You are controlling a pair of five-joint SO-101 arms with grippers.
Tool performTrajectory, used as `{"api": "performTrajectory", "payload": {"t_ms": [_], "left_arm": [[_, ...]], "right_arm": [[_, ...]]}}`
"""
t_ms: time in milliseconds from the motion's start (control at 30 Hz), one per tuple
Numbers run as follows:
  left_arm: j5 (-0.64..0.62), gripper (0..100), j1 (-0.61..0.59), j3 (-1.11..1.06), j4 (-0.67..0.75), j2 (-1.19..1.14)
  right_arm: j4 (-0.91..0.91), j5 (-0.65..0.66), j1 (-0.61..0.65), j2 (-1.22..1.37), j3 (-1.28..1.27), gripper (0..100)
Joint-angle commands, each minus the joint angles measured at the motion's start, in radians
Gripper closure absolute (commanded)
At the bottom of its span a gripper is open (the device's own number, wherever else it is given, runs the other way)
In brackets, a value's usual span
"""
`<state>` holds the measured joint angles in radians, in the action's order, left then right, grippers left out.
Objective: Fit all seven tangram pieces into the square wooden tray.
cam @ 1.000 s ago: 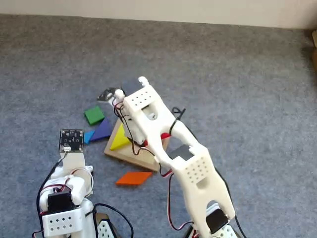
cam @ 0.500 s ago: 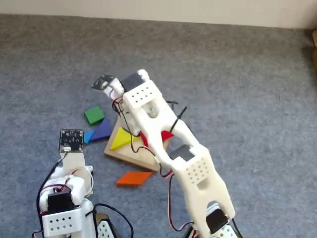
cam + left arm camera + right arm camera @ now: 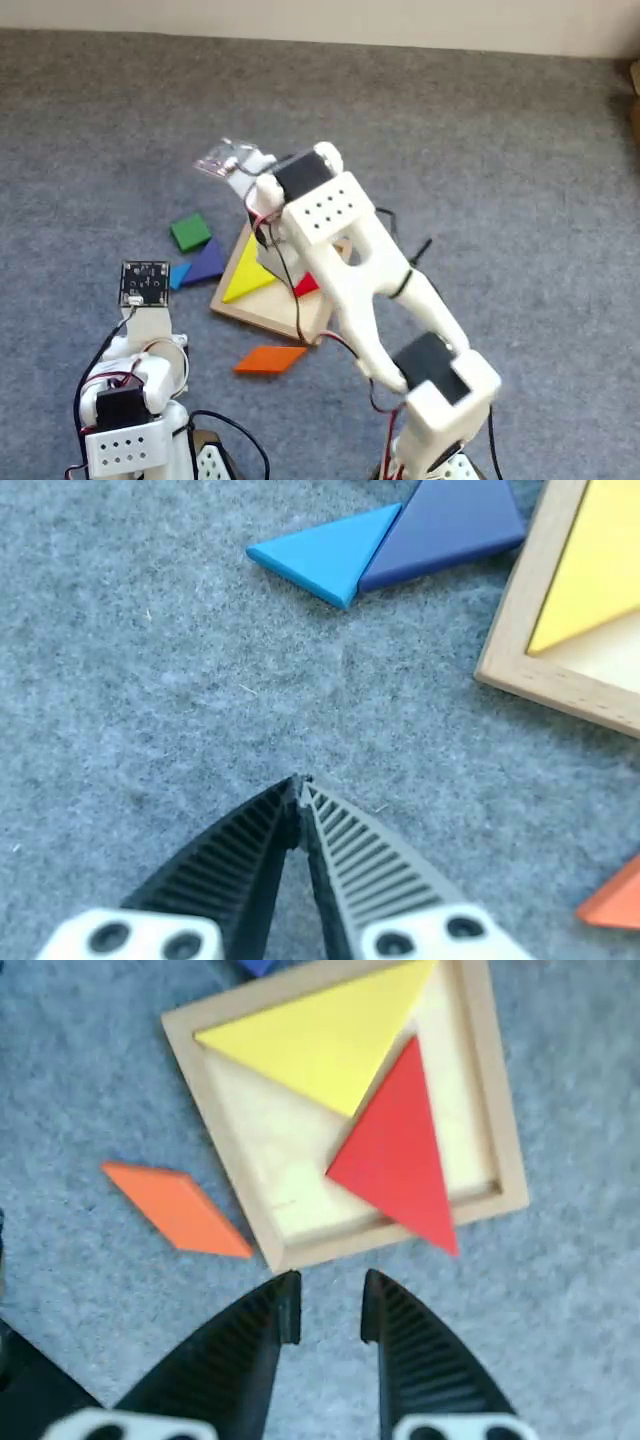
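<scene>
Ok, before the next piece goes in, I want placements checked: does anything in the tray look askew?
Yes. The red triangle sits askew: one tip crosses the rim of the wooden tray and pokes outside. The yellow triangle lies within the frame.

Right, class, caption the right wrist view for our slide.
Open fingers near tray holding yellow triangle and red triangle, orange parallelogram beside.
</scene>
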<state>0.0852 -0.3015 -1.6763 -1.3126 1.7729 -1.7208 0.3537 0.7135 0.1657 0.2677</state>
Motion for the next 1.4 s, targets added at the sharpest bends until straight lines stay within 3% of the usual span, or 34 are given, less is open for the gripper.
{"api": "performTrajectory", "payload": {"t_ms": [0, 267, 533, 833, 1367], "left_arm": [[0.003, 99, -0.018, -0.021, -0.008, 0.061], [0.003, 99, -0.018, -0.021, -0.008, 0.061], [0.003, 99, -0.018, -0.021, -0.008, 0.061], [0.003, 99, -0.018, -0.021, -0.008, 0.061], [0.003, 99, -0.018, -0.021, -0.008, 0.061]], "right_arm": [[0.157, -0.069, -0.062, -0.145, -0.157, 90.4], [0.544, -0.078, -0.120, -0.325, -0.625, 90.7], [0.842, -0.078, -0.094, -0.294, -0.854, 90.7], [0.886, -0.078, -0.099, -0.053, -0.731, 90.7], [0.997, -0.078, -0.097, -0.039, -0.714, 90.7]]}}
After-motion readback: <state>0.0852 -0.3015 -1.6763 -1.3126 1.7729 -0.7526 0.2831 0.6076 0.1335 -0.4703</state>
